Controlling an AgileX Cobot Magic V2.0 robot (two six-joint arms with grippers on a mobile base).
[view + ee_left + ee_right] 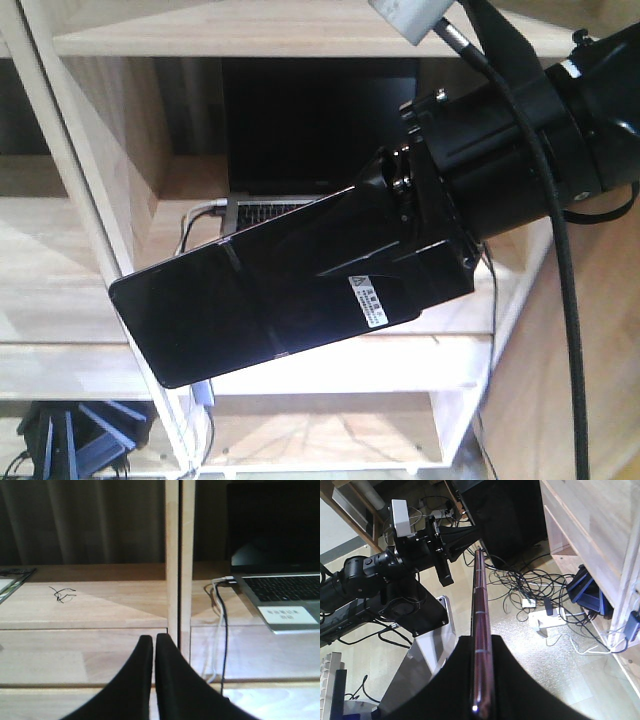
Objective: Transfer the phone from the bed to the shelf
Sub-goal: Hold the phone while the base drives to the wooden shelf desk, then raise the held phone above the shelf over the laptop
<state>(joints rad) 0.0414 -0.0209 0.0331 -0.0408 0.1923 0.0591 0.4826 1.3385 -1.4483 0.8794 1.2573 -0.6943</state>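
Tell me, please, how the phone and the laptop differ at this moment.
The phone is clamped in the right gripper, tilted in mid-air; the laptop rests on the shelf. The phone is a flat slab; the laptop stands open, keyboard showing. Both are dark and unlit.

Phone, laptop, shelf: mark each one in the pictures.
phone (pixel 200 310), exterior front view, glossy black face left of its seam.
laptop (pixel 282 587), left wrist view, keyboard.
shelf (pixel 330 365), exterior front view, front edge of the board below the phone.
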